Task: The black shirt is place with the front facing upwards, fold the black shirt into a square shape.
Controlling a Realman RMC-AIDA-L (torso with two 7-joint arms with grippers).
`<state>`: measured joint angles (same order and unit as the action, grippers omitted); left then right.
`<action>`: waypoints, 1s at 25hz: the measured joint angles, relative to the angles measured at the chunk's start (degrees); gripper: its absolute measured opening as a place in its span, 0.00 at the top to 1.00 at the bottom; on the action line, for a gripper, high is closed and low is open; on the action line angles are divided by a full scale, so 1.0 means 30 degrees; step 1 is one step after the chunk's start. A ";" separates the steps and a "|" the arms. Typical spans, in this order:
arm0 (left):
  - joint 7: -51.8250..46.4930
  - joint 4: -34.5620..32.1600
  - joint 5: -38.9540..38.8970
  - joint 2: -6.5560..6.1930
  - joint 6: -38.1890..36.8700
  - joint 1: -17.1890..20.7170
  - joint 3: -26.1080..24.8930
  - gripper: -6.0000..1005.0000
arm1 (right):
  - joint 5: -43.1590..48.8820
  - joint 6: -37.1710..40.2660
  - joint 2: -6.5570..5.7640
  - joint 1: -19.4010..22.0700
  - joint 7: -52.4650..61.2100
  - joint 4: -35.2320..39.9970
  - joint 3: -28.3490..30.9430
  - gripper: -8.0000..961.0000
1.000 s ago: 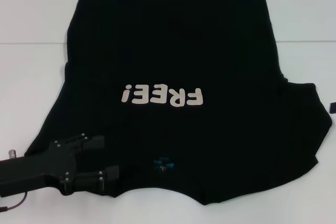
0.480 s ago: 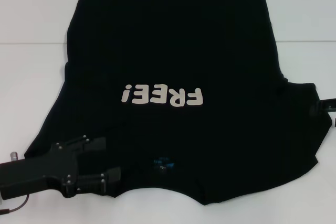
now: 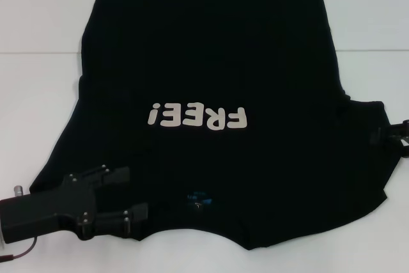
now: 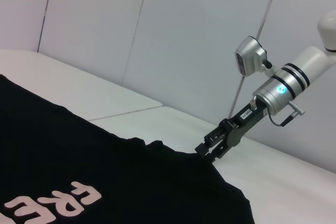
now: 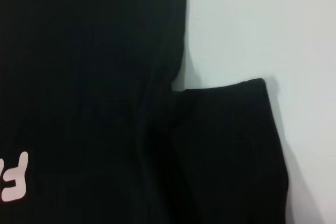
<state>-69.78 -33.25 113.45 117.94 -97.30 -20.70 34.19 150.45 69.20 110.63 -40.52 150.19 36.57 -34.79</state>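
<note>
Black shirt (image 3: 211, 62) flat on table (image 3: 38, 17), print up. Soft, light, floppy, so I'd pinch sleeve hems. Left gripper (image 3: 131, 193) spread open over near sleeve; right gripper (image 4: 206, 150) at far sleeve, can't tell its opening.

- left gripper (image 3: 137, 193): matte black, two flat blocky fingers studded with small silver screws, on a boxy black body with a thin red-and-dark cable trailing below
- right gripper (image 4: 206, 150): slim black fingers on a black bracket
- right arm's wrist (image 4: 283, 85): silver-white cylinder with black rings, glowing blue dot, grey camera pod mounted alongside
</note>
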 joint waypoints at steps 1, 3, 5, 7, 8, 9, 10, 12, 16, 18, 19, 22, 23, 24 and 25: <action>0.0000 0.0005 0.0001 0.0003 0.0023 -0.0001 -0.0001 0.10 | -0.0010 -0.0060 0.0042 -0.0028 -0.0042 -0.0075 -0.0009 0.10; 0.0000 0.0020 0.0002 0.0018 0.0048 -0.0004 -0.0009 0.10 | -0.0029 -0.0188 0.0129 -0.0082 -0.0142 -0.0139 -0.0011 0.10; 0.0001 0.0021 -0.0031 0.0024 0.0056 0.0003 -0.0024 0.10 | -0.0031 -0.0327 0.0197 -0.0127 -0.0208 -0.0154 -0.0017 0.10; 0.0001 0.0022 -0.0073 0.0029 0.0061 0.0017 -0.0035 0.10 | -0.0031 -0.0402 0.0213 -0.0153 -0.0219 -0.0169 -0.0031 0.10; 0.0001 0.0021 -0.0079 0.0030 0.0061 0.0023 -0.0034 0.10 | -0.0035 -0.0418 0.0213 -0.0170 -0.0221 -0.0176 -0.0037 0.11; 0.0000 0.0021 -0.0079 0.0030 0.0063 0.0023 -0.0035 0.10 | -0.0037 -0.0422 0.0214 -0.0185 -0.0223 -0.0180 -0.0041 0.11; 0.0000 0.0022 -0.0079 0.0030 0.0063 0.0023 -0.0034 0.10 | -0.0033 -0.0424 0.0213 -0.0203 -0.0222 -0.0180 -0.0040 0.11; -0.0001 0.0021 -0.0079 0.0030 0.0063 0.0025 -0.0034 0.10 | 0.0036 -0.0426 0.0213 -0.0246 -0.0221 -0.0180 -0.0151 0.11; 0.0000 0.0017 -0.0109 0.0030 0.0065 0.0051 -0.0028 0.10 | 0.0092 -0.0534 0.0214 -0.0283 -0.0174 -0.0180 -0.0989 0.12; -0.0001 0.0012 -0.0120 0.0031 0.0065 0.0052 -0.0029 0.10 | 0.0093 -0.0671 0.0237 -0.0305 -0.0089 -0.0180 -0.1316 0.19; 0.0000 0.0011 -0.0122 0.0031 0.0065 0.0052 -0.0033 0.10 | 0.0094 -0.0744 0.0247 -0.0314 -0.0054 -0.0180 -0.1413 0.23; -0.0001 0.0009 -0.0131 0.0049 0.0064 0.0065 -0.0055 0.10 | 0.0093 -0.0844 0.0257 -0.0320 -0.0017 -0.0180 -0.1521 0.35; -0.0001 0.0008 -0.0134 0.0056 0.0063 0.0073 -0.0058 0.10 | 0.0093 -0.0854 0.0259 -0.0320 -0.0016 -0.0178 -0.1522 0.39; -0.0001 0.0009 -0.0137 0.0057 0.0064 0.0073 -0.0060 0.10 | 0.0094 -0.0858 0.0261 -0.0321 -0.0014 -0.0165 -0.1530 0.43; -0.0002 0.0009 -0.0139 0.0059 0.0064 0.0075 -0.0060 0.10 | 0.0093 -0.0860 0.0263 -0.0321 -0.0012 -0.0148 -0.1545 0.47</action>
<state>-69.79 -33.23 113.03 118.11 -97.11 -20.48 34.01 150.74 66.62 111.42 -41.49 150.16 36.13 -39.43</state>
